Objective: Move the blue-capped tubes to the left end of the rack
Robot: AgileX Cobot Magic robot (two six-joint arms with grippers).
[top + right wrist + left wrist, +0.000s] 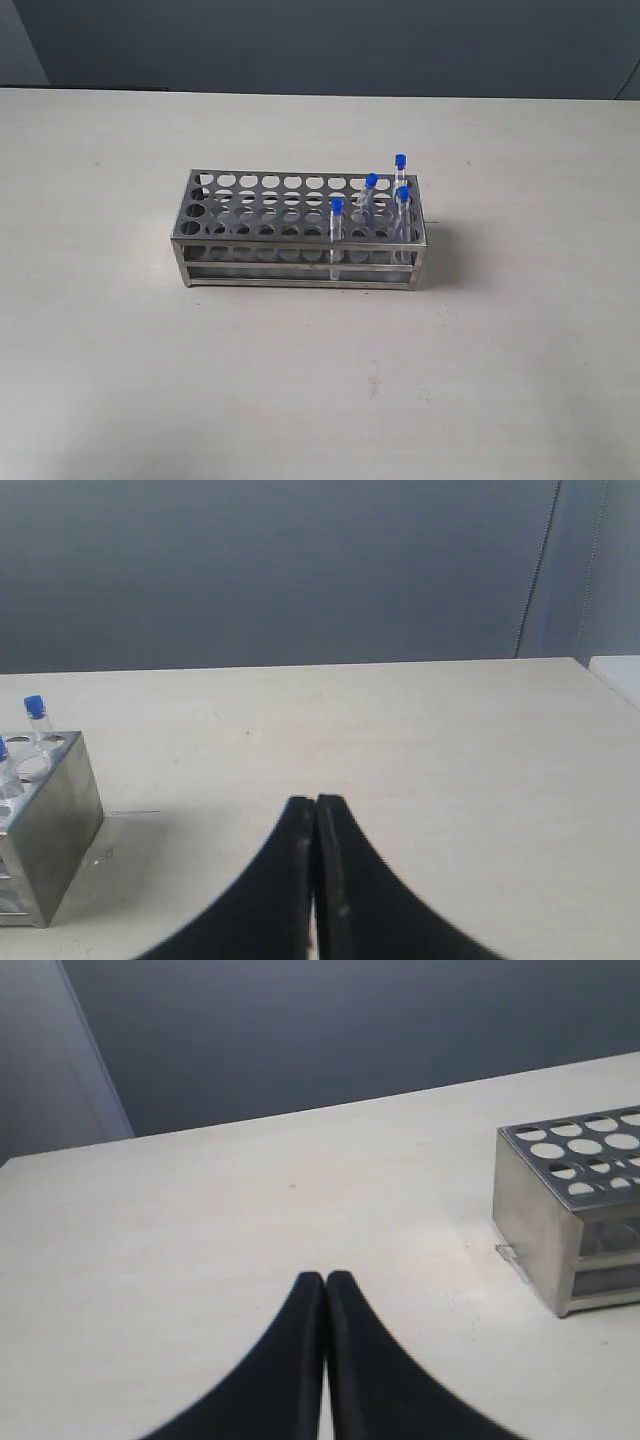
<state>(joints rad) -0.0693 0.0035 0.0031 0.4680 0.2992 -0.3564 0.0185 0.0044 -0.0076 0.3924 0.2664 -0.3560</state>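
The silver rack [290, 262] stands in the middle of the table in the exterior view. Several blue-capped tubes stand upright in holes at its right end: one in the front row [336, 232], one further back [369, 192], one at the back right [400, 172] and one at the front right [403, 208]. No arm shows in the exterior view. My left gripper [324, 1280] is shut and empty over bare table, with the rack's end [535, 1235] off to one side. My right gripper [315, 803] is shut and empty too; the rack's other end [55, 805] and two blue-capped tubes [36, 716] lie apart from it.
The pale table [320, 380] runs wide on all sides of the rack. A dark blue-grey wall [330, 40] backs the table's far edge. The rack's left holes [215, 195] hold nothing.
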